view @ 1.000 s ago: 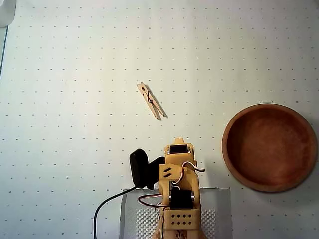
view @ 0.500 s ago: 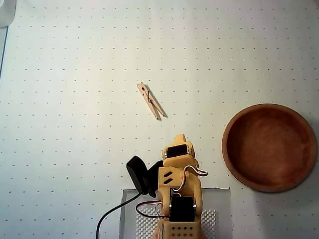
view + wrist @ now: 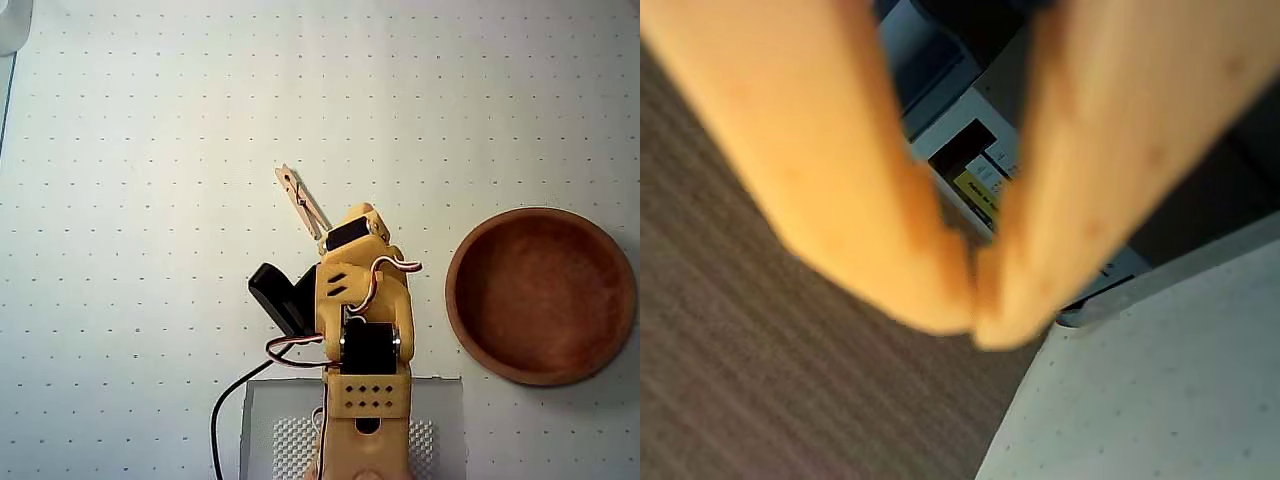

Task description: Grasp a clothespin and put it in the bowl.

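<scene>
Wooden clothespin (image 3: pixel 301 201) is lying on the bench (image 3: pixel 150 250). Pincer (image 3: pixel 975 318) tips are touching together, holding nothing. Opening comes next, I think.

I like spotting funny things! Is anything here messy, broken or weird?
Nothing looks broken or spilled. The clothespin lies slanted on the dotted mat, away from the empty bowl. The wrist view shows the pincer shut with nothing in it, pointing off the mat's edge.

Desk (image 3: pixel 150 300): off-white with a regular grid of small dark dots. Bowl (image 3: pixel 541 296): reddish-brown wood, darker at the rim. Clothespin (image 3: pixel 301 201): pale wood. Arm (image 3: pixel 362 300): yellow-orange with black motors. Claw (image 3: pixel 975 325): orange, blurred.
</scene>
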You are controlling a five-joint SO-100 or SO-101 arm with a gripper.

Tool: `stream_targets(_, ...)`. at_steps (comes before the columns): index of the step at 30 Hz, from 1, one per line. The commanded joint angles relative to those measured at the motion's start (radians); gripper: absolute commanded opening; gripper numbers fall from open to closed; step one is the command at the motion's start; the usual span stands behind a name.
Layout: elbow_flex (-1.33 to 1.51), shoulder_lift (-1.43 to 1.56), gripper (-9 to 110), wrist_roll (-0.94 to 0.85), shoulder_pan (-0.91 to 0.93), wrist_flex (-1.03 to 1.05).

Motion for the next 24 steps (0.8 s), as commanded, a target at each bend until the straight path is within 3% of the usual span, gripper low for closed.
stream_targets(1, -0.189, -0.184, -3, -0.103, 0.005, 0.052)
stream_targets(10, -0.368, -0.400, -3, -0.436, 0.006, 0.285)
stream_targets(24, -0.430, -0.632, -3, -0.850, 0.005, 0.328)
